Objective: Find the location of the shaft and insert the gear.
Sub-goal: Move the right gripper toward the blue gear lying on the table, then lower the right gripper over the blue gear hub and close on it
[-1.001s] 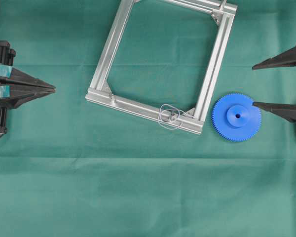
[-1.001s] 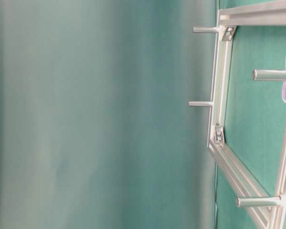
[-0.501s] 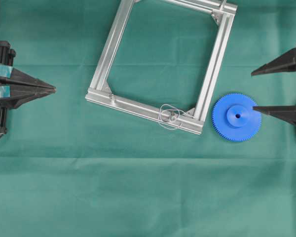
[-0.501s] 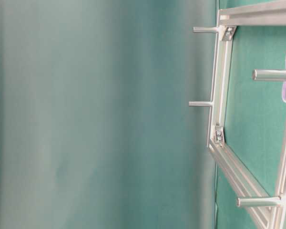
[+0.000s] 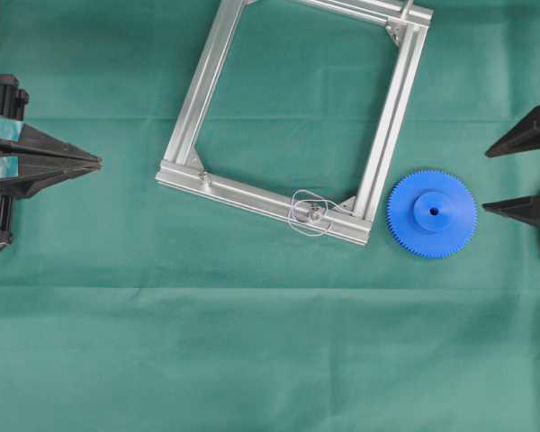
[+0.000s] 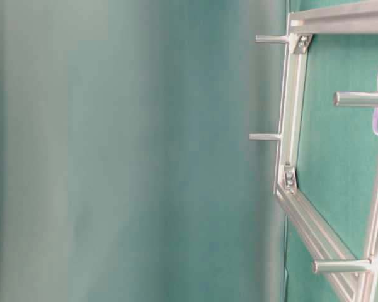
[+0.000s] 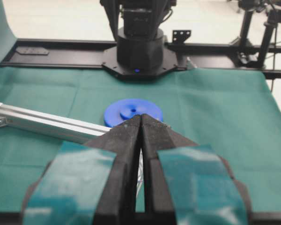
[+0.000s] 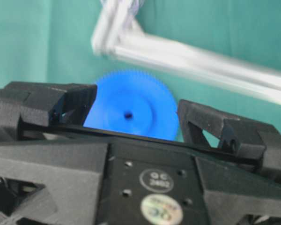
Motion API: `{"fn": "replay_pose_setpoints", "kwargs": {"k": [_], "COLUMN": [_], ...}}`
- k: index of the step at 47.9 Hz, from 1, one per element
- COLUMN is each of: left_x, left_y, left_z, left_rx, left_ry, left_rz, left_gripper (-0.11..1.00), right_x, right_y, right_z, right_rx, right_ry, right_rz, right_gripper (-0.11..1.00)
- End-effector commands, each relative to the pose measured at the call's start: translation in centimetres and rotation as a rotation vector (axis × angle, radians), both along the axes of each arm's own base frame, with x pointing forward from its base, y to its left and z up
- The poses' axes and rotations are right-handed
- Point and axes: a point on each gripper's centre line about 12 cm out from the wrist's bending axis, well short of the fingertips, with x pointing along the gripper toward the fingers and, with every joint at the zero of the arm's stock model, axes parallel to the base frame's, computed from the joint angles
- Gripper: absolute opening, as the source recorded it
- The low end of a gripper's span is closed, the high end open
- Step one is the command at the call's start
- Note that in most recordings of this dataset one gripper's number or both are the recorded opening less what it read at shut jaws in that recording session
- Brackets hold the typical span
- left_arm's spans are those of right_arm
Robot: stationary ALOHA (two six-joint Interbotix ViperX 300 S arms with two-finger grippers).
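Note:
The blue gear lies flat on the green cloth, just right of the aluminium frame. The shaft stands on the frame's near rail inside a thin wire loop. In the table-level view the shaft shows beside that loop. My right gripper is open at the right edge, a little clear of the gear, with nothing between its fingers. Its wrist view shows the gear ahead, blurred, between the spread fingers. My left gripper is shut and empty at the far left. The left wrist view shows the gear beyond the shut tips.
The frame's far rails run off the top of the overhead view. Other short pins stand on the frame in the table-level view. The right arm's black base sits at the far edge of the cloth.
My right gripper has drawn back to the right; its lower finger, which reached the gear's right rim, now stands clear of it. Gear, frame and left gripper have not moved.

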Motion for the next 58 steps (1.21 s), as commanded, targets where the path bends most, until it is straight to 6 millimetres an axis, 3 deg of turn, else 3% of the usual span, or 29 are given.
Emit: {"fn": "replay_pose_setpoints", "kwargs": {"k": [1,11,32,58], "left_x": [0.3,0.3,0.3,0.3], "left_y": [0.1,0.1,0.1,0.1], "left_z": [1.2,1.2,1.2,1.3], "left_rx": [0.0,0.002,0.002,0.002], "left_ry": [-0.029,-0.031,-0.031,-0.034], "left_rz": [0.004,0.004,0.004,0.005], "left_gripper": [0.01,0.01,0.01,0.01], "right_x": [0.1,0.3,3.1,4.2], "right_y": [-0.2,-0.3,-0.3,0.2], "right_z": [0.6,-0.4,-5.4,-8.7], "right_rx": [-0.004,-0.011,0.0,0.026], "right_ry": [0.015,0.068,0.242,0.232], "right_rz": [-0.015,-0.022,-0.011,0.002], "right_gripper": [0.92,0.92,0.92,0.92]}}
